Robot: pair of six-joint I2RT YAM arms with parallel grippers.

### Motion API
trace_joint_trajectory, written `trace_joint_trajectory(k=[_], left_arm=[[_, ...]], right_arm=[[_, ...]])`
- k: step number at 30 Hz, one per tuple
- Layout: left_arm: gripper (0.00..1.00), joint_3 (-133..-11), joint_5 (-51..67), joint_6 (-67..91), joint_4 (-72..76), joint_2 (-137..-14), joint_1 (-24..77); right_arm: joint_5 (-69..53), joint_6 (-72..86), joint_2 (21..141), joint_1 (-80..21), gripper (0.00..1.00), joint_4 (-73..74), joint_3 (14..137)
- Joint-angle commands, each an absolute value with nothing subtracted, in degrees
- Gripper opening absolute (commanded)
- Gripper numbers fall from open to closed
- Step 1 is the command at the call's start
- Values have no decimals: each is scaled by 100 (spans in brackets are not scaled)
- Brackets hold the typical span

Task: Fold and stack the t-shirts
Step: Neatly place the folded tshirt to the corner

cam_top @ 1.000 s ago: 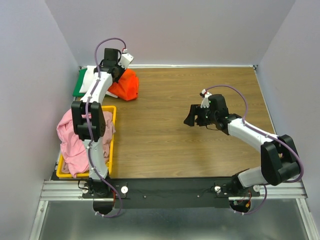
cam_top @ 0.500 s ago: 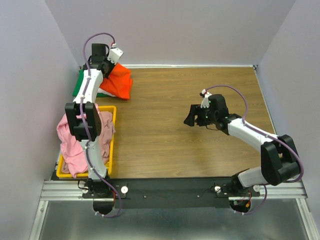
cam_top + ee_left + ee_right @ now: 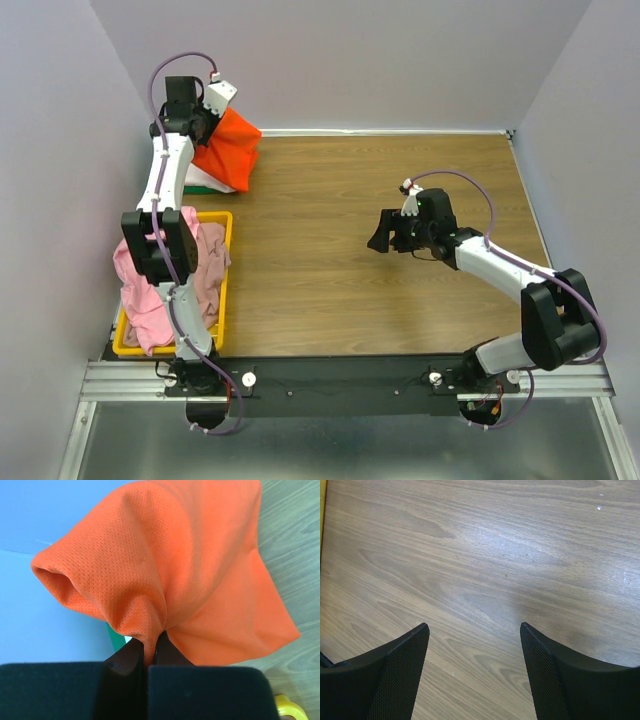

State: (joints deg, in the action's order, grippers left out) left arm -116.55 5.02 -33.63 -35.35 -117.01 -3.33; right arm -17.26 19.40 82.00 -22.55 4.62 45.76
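Top view of a two-arm robot at a wooden bench (image 3: 400,300). The left gripper (image 3: 149,650), jaws pinched shut on a bunched ridge of the bright orange t-shirt (image 3: 190,570), holds it raised over the far left corner. The cloth hangs in loose drapes and looks light, soft and floppy. One pinch lets it sag, so two corners or the shoulder seam would likely give better control. The right gripper (image 3: 474,627) hovers wide open right of centre. Pink t-shirts (image 3: 140,285) heap in the yellow bin (image 3: 224,310) at the near left edge.
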Motion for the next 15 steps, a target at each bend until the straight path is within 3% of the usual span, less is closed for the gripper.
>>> trace_joint_trajectory(k=[1,15], left_arm=[[0,-11830,721,-3375,-3480,-11320,-378],[0,-11628,1072,-3305,-3226,-11671,-764]], right_arm=[[-1767,1872,8244,-2276,80,527,4518],[-1819,1872,8183,-2276,80,519,4500]])
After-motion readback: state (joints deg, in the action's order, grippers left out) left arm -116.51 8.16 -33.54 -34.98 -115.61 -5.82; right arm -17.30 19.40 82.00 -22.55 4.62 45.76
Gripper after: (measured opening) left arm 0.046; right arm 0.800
